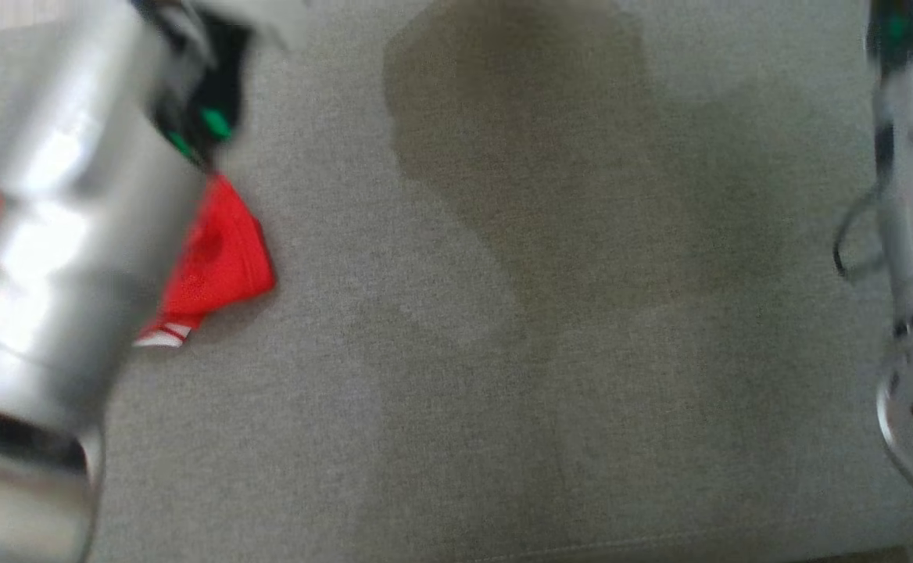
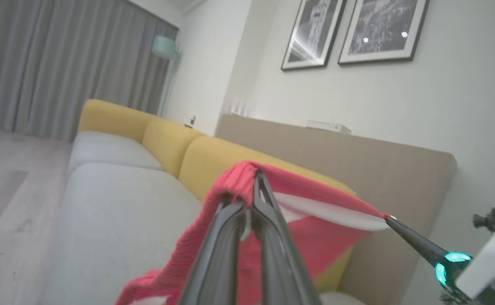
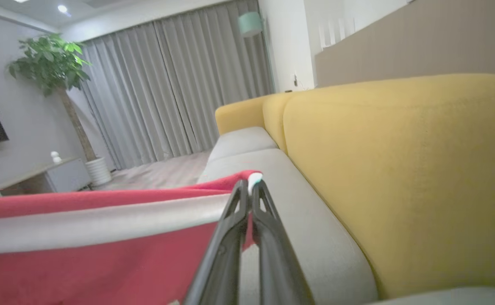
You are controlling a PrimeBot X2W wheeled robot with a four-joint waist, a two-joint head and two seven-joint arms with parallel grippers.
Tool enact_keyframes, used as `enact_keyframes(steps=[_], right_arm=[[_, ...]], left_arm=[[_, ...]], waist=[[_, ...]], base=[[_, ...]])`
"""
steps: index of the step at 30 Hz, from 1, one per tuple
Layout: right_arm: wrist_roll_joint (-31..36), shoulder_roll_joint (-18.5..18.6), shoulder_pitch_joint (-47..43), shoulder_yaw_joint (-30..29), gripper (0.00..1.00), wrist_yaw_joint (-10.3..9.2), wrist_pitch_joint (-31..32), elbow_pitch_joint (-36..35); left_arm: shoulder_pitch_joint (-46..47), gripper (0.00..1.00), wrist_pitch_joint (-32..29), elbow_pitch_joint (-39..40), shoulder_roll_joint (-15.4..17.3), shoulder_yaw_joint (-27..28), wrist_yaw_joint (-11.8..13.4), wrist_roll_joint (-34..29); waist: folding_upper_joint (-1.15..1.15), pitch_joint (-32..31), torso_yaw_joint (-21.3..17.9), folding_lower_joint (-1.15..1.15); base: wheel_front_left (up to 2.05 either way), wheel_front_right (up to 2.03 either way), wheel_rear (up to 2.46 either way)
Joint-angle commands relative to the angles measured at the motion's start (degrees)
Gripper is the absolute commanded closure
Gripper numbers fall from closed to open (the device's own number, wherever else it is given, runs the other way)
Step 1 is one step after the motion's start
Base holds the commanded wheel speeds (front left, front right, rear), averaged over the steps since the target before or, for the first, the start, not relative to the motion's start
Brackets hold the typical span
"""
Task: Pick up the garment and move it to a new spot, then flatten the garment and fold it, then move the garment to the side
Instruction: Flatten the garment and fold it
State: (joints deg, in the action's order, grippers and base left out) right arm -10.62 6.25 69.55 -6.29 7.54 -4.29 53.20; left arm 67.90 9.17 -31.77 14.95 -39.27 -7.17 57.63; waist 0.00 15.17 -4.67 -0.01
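Left tool (image 2: pixel 256 182) and right tool (image 3: pixel 251 186) each pinch the garment (image 3: pixel 82 262) at one end of its white-banded edge, holding it stretched above the sofa seat (image 3: pixel 315 237), lower end perhaps touching, so it can be laid flat.

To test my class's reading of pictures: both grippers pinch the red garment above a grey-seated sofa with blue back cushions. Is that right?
No: the sofa's back cushions are yellow, not blue, as the right wrist view shows. The rest holds: the left gripper and the right gripper both pinch the red garment above the grey seat.
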Motion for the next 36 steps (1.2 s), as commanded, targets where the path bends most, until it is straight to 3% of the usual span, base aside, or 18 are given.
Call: enact_keyframes(steps=[1,8,16,28,36], right_arm=[[-0.59,1.01,-1.66,0.21,1.00,-0.05,-0.62,0.05],[-3.71,5.82,-12.47,2.78,1.00,-0.05,2.70,6.71],[-9.29,10.47,-22.57,7.74,1.00,-0.05,10.27,6.30],[-14.66,14.80,-35.11,9.88,1.00,-0.05,19.01,-1.99],[-18.18,15.15,-42.87,5.35,1.00,-0.05,21.76,-13.58]], left_arm=[[-1.54,1.00,0.51,2.27,2.25,-0.27,-0.29,1.20],[-18.07,1.00,1.28,8.42,4.21,-10.81,-0.31,6.58],[-31.15,1.00,3.55,12.36,4.07,-16.20,-0.31,9.79],[-39.53,1.00,1.10,16.95,3.72,-23.20,0.64,9.52],[-41.05,1.00,-0.16,22.11,4.36,-23.76,3.15,10.05]], waist=[[0.00,-0.71,0.12,0.01],[0.00,-3.20,0.11,0.01],[0.00,-6.82,-1.42,0.01],[0.00,-11.55,-4.86,0.01],[0.00,-11.28,-4.28,0.01]], base=[[0.00,0.00,0.00],[0.00,0.00,0.00],[0.00,0.00,0.00],[0.00,0.00,0.00],[0.00,0.00,0.00]])
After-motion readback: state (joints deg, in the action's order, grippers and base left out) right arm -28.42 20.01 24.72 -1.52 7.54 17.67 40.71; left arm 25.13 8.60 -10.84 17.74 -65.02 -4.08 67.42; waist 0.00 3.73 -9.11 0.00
